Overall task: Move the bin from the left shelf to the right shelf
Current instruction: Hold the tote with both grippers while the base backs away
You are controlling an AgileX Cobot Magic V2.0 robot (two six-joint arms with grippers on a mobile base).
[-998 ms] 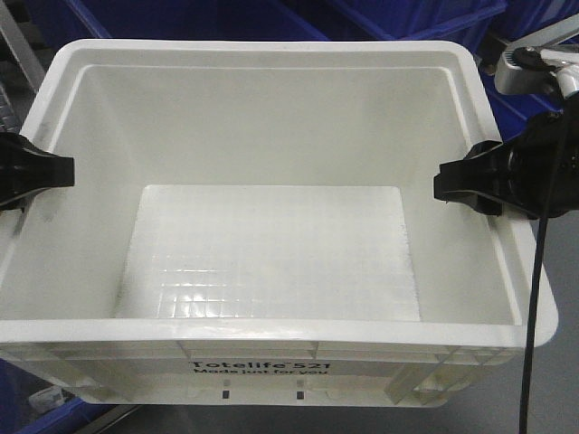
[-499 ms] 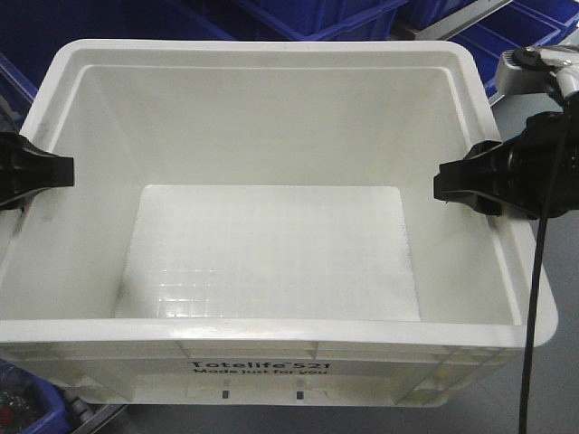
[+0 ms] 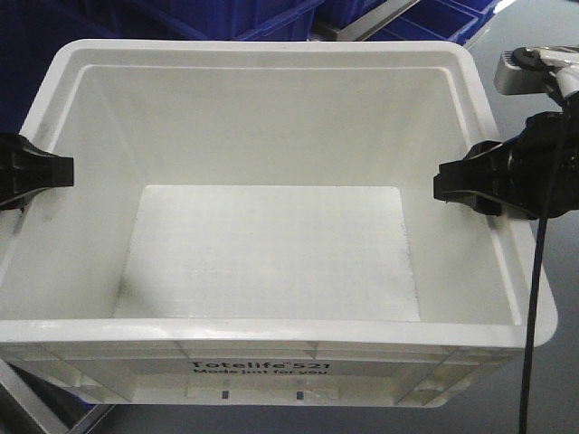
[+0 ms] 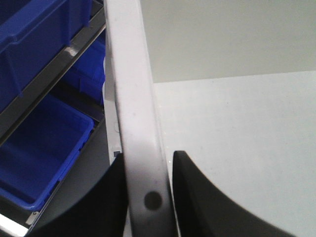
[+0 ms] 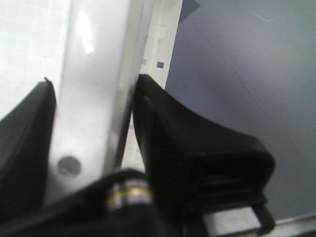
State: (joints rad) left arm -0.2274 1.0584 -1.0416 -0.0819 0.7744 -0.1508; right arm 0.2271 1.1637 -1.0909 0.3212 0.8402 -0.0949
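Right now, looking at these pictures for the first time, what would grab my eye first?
A big white bin, empty, fills the front view, with "Totelife 521" printed on its near side. The left gripper and right gripper each clamp a side rim, one black finger inside and one outside. Blue bins show beyond its far rim.

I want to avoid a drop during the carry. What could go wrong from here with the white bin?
1. The left gripper and the right gripper each pinch only a short stretch of the rim of the bin, so it may tip or slip.
2. The black cable hangs beside the right front corner and might snag.
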